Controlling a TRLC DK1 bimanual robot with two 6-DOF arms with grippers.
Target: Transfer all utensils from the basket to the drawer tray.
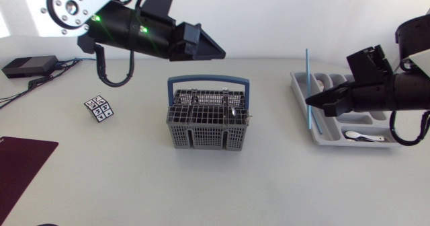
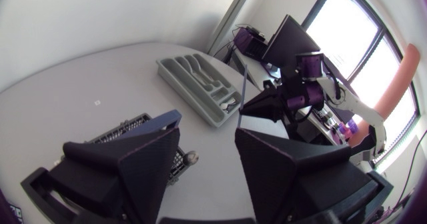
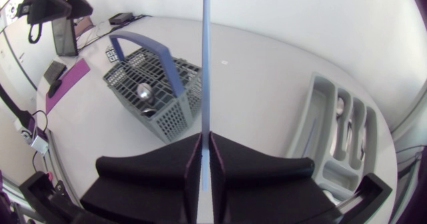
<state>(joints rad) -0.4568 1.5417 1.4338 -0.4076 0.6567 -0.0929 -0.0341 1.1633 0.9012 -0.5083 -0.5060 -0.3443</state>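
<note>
Bright even light w/ soft shadows

Right pincer — matte black wedges

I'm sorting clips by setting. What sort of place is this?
Likely a robotics lab bench, not a kitchen: a cutlery basket and drawer tray on a plain white table, with the left arm and right arm over it.

The basket is showing grey plastic lattice — a glossy metal spoon glinting inside; tray and blue stick are looking smooth.
</note>
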